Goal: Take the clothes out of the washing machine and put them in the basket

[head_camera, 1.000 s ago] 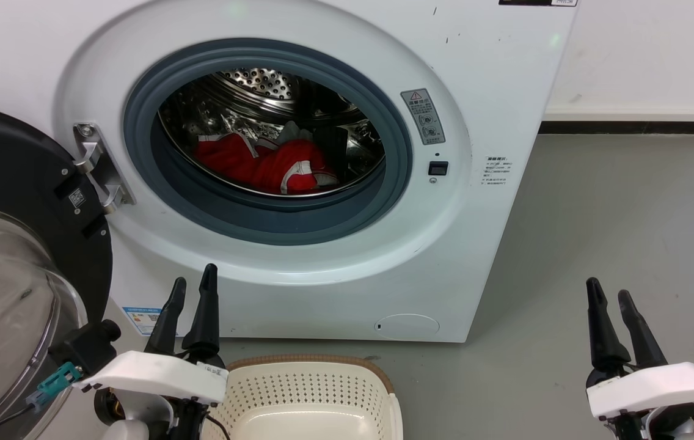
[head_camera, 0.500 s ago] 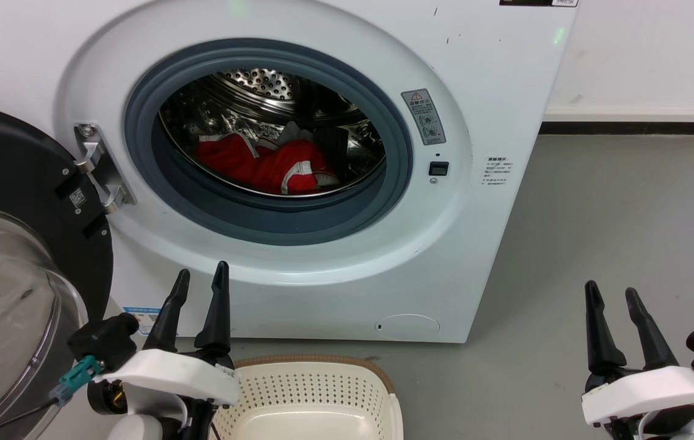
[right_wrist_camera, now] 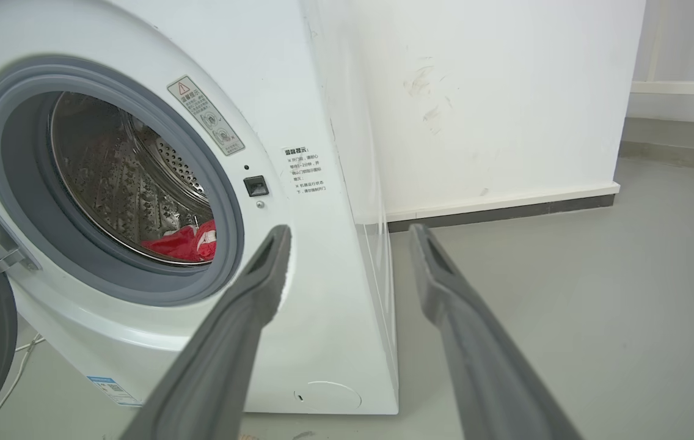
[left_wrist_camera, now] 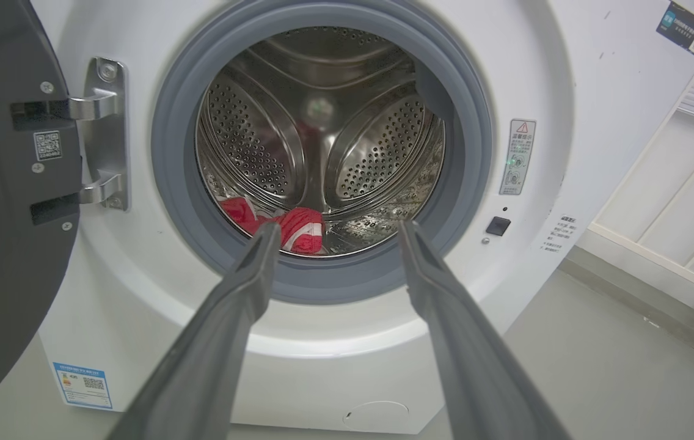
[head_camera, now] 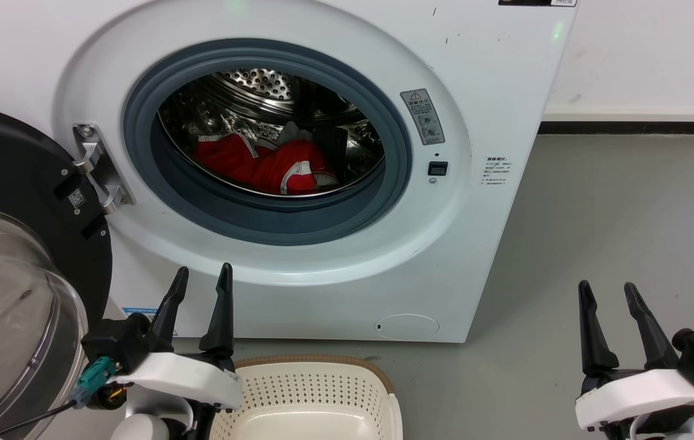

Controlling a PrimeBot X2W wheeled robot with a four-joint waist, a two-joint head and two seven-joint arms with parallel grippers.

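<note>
Grey floor (head_camera: 597, 244), white wall (head_camera: 646, 55), washing machine (head_camera: 493, 91); left end effector (head_camera: 203, 275), right end effector (head_camera: 605, 290) spread, empty.

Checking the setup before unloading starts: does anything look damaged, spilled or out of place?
Nothing serious. The clothes lie inside the washing machine, and the basket stands upright before it. Only faint scuffs mark the wall.

The basket (head_camera: 313, 386) runs off the head view's bottom edge; the door (head_camera: 11, 165) off its left. The print on the label (head_camera: 423, 116) is unreadable.
</note>
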